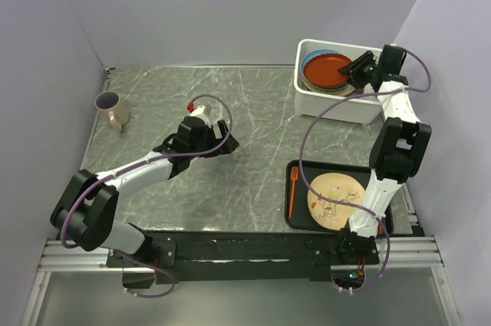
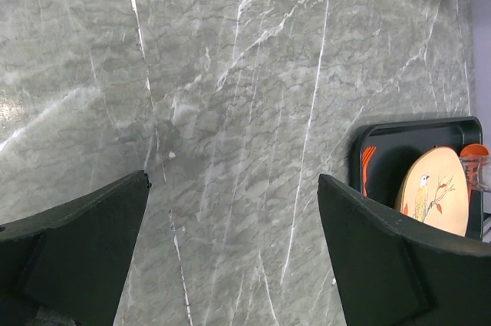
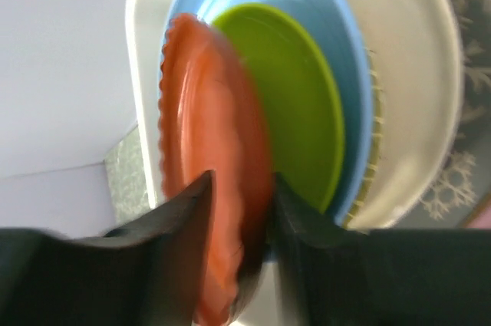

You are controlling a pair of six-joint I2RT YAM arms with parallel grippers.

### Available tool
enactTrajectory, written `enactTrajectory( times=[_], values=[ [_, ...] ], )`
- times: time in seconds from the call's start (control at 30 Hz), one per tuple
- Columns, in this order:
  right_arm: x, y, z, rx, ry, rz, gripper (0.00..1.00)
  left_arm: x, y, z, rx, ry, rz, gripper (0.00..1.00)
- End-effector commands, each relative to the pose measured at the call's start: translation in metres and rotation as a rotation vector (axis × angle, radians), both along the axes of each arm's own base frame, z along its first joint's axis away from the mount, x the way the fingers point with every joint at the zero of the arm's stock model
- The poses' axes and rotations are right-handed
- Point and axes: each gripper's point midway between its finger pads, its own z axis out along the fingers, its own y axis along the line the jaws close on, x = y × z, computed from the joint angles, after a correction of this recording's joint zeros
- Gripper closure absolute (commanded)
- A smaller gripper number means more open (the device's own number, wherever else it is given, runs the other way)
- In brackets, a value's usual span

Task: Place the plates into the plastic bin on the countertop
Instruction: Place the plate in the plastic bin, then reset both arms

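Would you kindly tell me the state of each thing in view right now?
plastic bin: partly filled.
red-orange plate: topmost inside the plastic bin.
right gripper: astride the red-orange plate's rim, grip unclear.
left gripper: open, empty.
bird plate: flat on black tray.
cup: upright.

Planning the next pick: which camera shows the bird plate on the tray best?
Top external: the bird plate lies nearly whole on the black tray, only its right edge under the right arm. Left wrist catches it at the frame edge, partly behind a finger. Right wrist misses it.
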Motion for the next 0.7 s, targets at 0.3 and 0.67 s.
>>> enactTrajectory(
  times=[0.3, 0.67],
  values=[
    [-0.014, -0.035, 0.036, -0.332, 0.039, -0.179, 0.13, -0.002, -0.013, 0.010, -0.056, -0.047, -0.063, 0.01],
    [-0.051, -0.027, 0.061, -0.407, -0.028, -0.250, 0.01, 0.004, -0.008, 0.021, -0.034, -0.081, -0.038, 0.01]
  ],
)
